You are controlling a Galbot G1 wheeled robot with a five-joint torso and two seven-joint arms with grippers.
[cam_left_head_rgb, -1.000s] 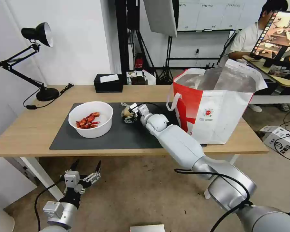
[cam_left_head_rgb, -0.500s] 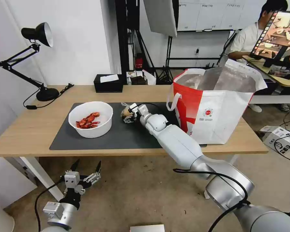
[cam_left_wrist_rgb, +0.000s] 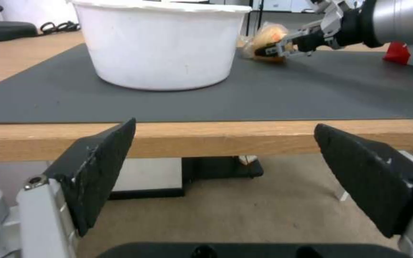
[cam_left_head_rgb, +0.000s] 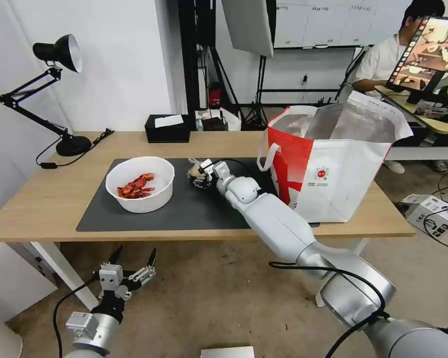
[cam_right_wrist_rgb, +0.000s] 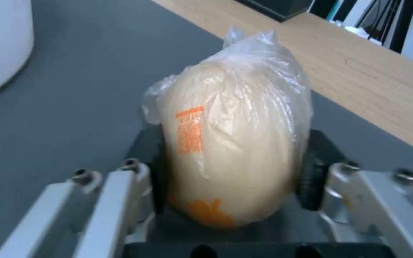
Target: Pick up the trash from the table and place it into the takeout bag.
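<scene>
A: So, from the left, what've we got?
B: Our left gripper (cam_left_head_rgb: 133, 255) hangs below the table (cam_left_head_rgb: 45, 199) edge, jaws wide, nothing in them. Then the white bowl (cam_left_head_rgb: 140, 184) w/ red shells on the dark mat (cam_left_head_rgb: 184, 209).
A: And mid-mat?
B: Our right gripper (cam_left_head_rgb: 200, 180) is clamped on the small clear bag (cam_right_wrist_rgb: 235, 150) w/ the beige lump, at mat level. Takeout bag (cam_left_head_rgb: 333, 169) stands at the table's right end, mouth open.
</scene>
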